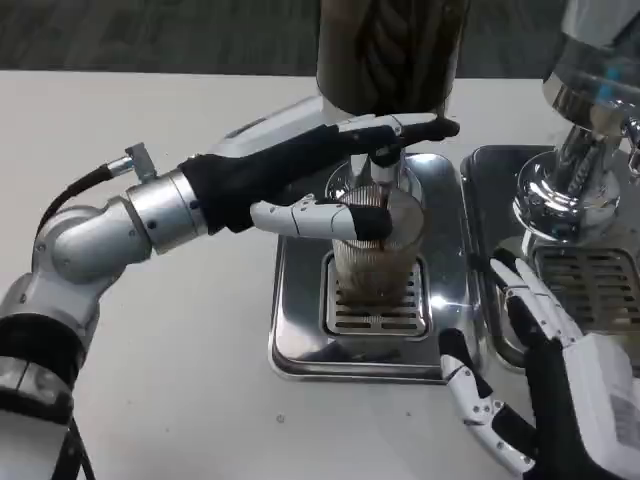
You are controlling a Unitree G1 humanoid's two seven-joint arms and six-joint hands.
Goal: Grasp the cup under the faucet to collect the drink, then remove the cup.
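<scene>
Centrally placed: left hand [300, 175], black-palmed with white-and-black fingers, reaching in from the picture's left on one silver forearm [120, 225]. Spread open at one clear ribbed glass cup [375, 245]: lower finger across the cup's front near the rim, upper fingers stretched above it toward the dispenser's spout. Not gripping the cup, by the look of it, with the wrist level and the palm turned toward the cup.

Cup standing upright on the slotted grate of one shiny steel drip tray [300, 340], directly under one silver faucet [385, 170]. Brown liquid inside, a thin brown stream running from the faucet into it. Above, one dark cylindrical drink dispenser [385, 50], cut off by the top edge.

Lower right: right hand [530, 390], fingers spread apart and holding nothing, hovering over the white table [160, 380] just beside the tray's right corner, fingertips pointing up and left.

Further right, a second steel drip tray [490, 170] with its own grate, and over it one chrome tap fitting [580, 150]. Two trays, one cup, two hands.
</scene>
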